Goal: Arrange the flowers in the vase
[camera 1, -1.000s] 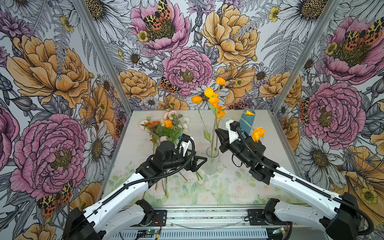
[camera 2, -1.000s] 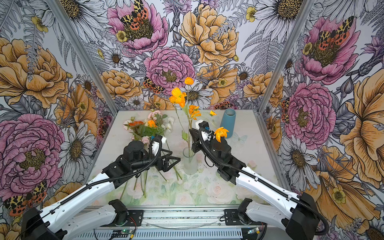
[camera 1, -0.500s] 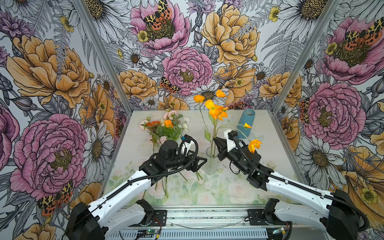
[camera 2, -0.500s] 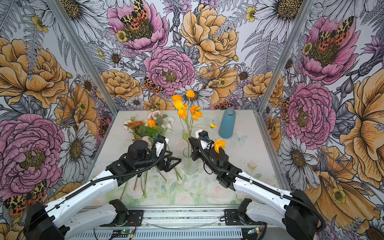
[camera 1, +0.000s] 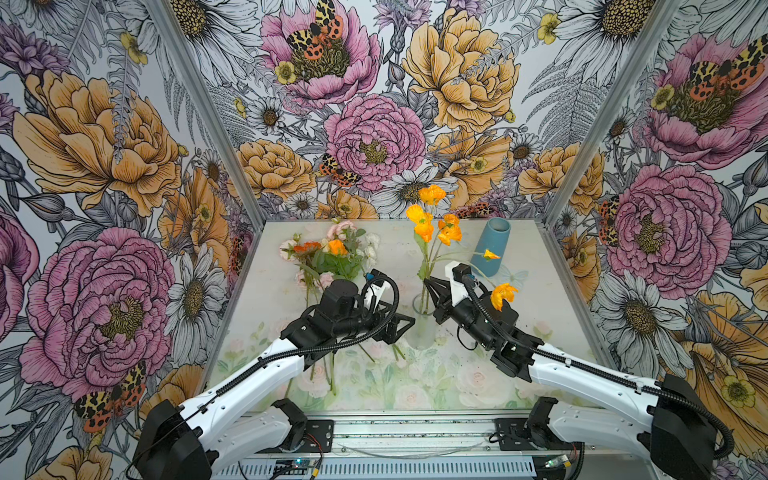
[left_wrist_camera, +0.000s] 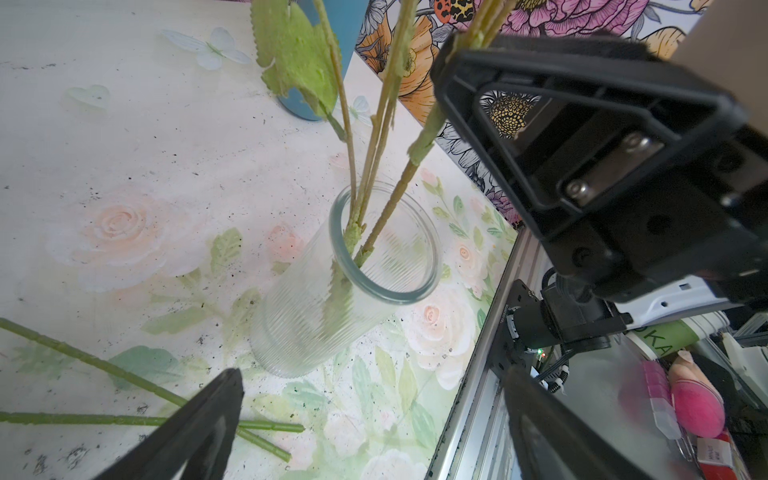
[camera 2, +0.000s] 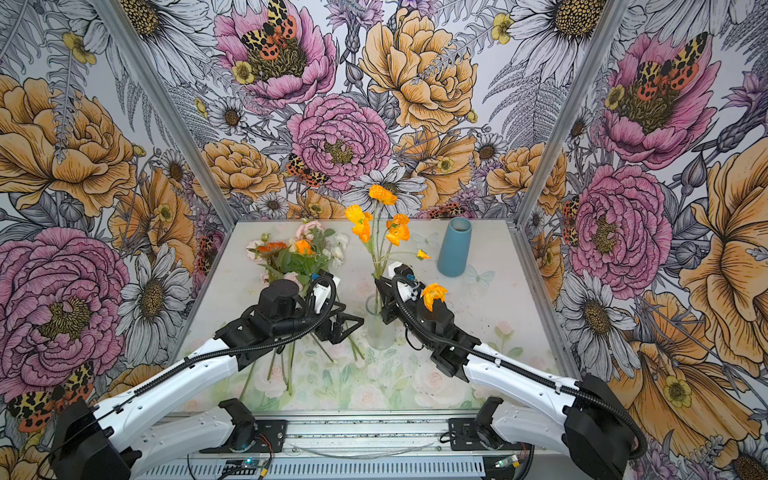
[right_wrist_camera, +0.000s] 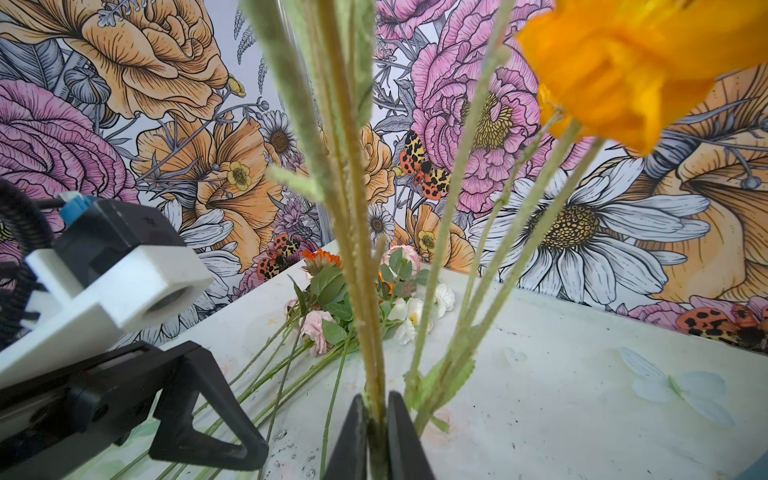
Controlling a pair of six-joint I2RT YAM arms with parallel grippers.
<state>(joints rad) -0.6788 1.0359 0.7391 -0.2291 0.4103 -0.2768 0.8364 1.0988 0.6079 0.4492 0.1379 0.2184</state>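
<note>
Lowered since a second ago, the right hand [camera 1: 432, 291] has brought the orange poppies [camera 1: 424, 224] down, and their blooms now stand lower against the back wall, stems in the glass vase [camera 1: 422, 332]. Its fingers are pressed close and pinch one fuzzy green stem, though how firmly is hard to judge. The poppies have thin, pale green stems, one toothed leaf and crinkled orange-yellow heads; one head droops over the right arm. The mixed bunch [camera 1: 332, 257] of orange, pale pink and white blooms with dark green leaves lies flat to the left of the glass vase, with its long stems running toward the front edge under the left arm. The left hand [camera 1: 399, 326] hovers over those stems just beside the vase, fingers spread wide and holding nothing. A blue vase [camera 1: 492, 249] stands upright near the back right corner. The tabletop [camera 1: 540, 353] is pale, printed with faint roses and butterflies and dotted with dark specks; wallpaper [camera 1: 374, 137] of big drawn peonies, daisies and moths covers the three walls. Only the left wrist view looks into the ribbed vase's mouth, where the stem ends sit inside against the near rim. Only the right wrist view shows the stem caught between the fingertips [right_wrist_camera: 357, 432]; both top views hide that pinch.
</note>
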